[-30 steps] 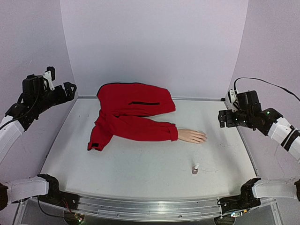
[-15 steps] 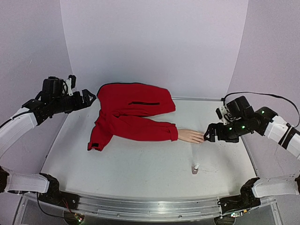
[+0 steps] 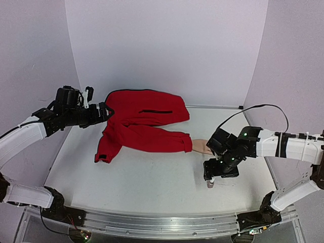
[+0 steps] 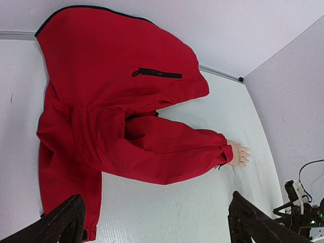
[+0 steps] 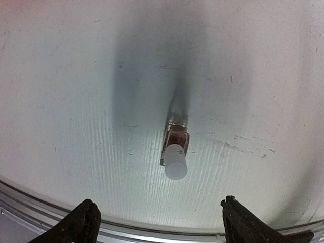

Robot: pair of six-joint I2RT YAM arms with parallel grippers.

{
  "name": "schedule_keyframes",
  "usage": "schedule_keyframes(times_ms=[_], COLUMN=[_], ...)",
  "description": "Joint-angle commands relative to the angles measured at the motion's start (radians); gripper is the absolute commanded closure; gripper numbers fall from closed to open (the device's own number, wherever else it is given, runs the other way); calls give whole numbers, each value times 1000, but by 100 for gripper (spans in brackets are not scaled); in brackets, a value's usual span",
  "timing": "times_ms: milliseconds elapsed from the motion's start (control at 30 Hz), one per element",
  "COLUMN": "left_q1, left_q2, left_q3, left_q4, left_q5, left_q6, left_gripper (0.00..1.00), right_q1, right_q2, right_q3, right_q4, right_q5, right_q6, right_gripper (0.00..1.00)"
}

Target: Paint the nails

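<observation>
Top view: the right tool [image 3: 211, 176] hangs low over the tabletop [image 3: 126, 172] with its fingers spread wide and nothing in them. The small white-capped bottle [image 3: 211, 184] stands right under its tips, partly hidden by them. The mannequin hand [image 3: 201, 146] lies just behind the tool's wrist, poking out of a sleeve of the red jacket [image 3: 142, 124]. The nails are too small to make out from here. The left tool [image 3: 104, 112] hovers at the far shoulder of the jacket, also wide and empty, well apart from the bottle.

Left wrist view: both fingers of the left tool sit at the bottom corners, far apart, with bare tabletop between them. The jacket spreads out ahead of the tool. The mannequin hand is ahead and off to one side, and the nails [image 4: 247, 154] are at its fingertips, the end farthest from the tool.

Right wrist view: the bottle stands upright ahead of the open fingers, cap toward the camera. It is close to the midline but a touch nearer one finger than the other, and it touches neither.

The step in hand looks like picking up the bottle. To do it well, the right tool should:
- Shift sideways until the bottle is centred between the fingers.
- Come down far enough that the pads meet the body below the cap.
- Close slowly.

The bottle is small and narrow-based, so I judge that a finger arriving first would likely push it over or skid it away.
</observation>
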Motion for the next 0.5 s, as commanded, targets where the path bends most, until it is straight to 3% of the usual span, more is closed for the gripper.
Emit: schedule_keyframes(times_ms=[0,100,467], left_q1=[-5,-6,-8], left_q2=[4,21,46], left_q3=[9,18,33], left_q4=[57,59,61], left_q5=[13,19,28], left_q6=[-4,-6,-4], left_gripper=[1,1,1], right_q1=[5,5,-23], right_q2=[-1,53,114], right_q3=[-24,-22,-56], right_q4=[-40,-25,57], right_q5=[98,93,71], right_q6=[90,94,76], right_gripper=[20,32,50])
